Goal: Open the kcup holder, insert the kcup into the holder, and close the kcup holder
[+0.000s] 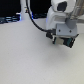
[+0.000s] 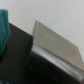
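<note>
In the exterior view the white arm leans down at the back right, and its gripper (image 1: 61,38) sits right against the kcup holder (image 1: 69,43). Only a small black corner of the holder shows under the hand. The fingers are lost in the blur there. The wrist view is very close and blurred. It shows the kcup holder (image 2: 22,57) as a black body with a tilted grey panel on it. A teal-green shape (image 2: 4,30) at the picture's edge may be the kcup. Whether the fingers are on it cannot be made out.
A white tabletop (image 1: 27,57) spreads across the exterior view's left and front. Dark equipment (image 1: 10,20) lines the back edge at the exterior view's left. A black cable (image 1: 36,22) loops from the arm towards the back.
</note>
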Robot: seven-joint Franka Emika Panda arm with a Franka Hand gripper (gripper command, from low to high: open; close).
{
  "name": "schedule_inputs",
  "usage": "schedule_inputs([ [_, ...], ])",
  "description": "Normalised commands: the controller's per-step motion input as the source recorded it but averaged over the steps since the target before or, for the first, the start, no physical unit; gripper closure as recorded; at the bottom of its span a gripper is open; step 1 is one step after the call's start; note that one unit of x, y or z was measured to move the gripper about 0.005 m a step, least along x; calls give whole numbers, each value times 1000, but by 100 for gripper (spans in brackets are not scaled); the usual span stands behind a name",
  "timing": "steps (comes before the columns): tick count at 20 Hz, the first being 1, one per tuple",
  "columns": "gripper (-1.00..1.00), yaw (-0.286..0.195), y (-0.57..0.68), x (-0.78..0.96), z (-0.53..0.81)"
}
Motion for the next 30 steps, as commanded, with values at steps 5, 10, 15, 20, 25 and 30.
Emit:
schedule_inputs([
  [5,-100,73,609,-419,12],
  [10,-100,68,634,-462,19],
  [15,-100,41,643,-627,22],
  [20,-100,37,621,-695,6],
  [25,-100,57,514,-612,23],
  [30,-100,51,414,-462,17],
])
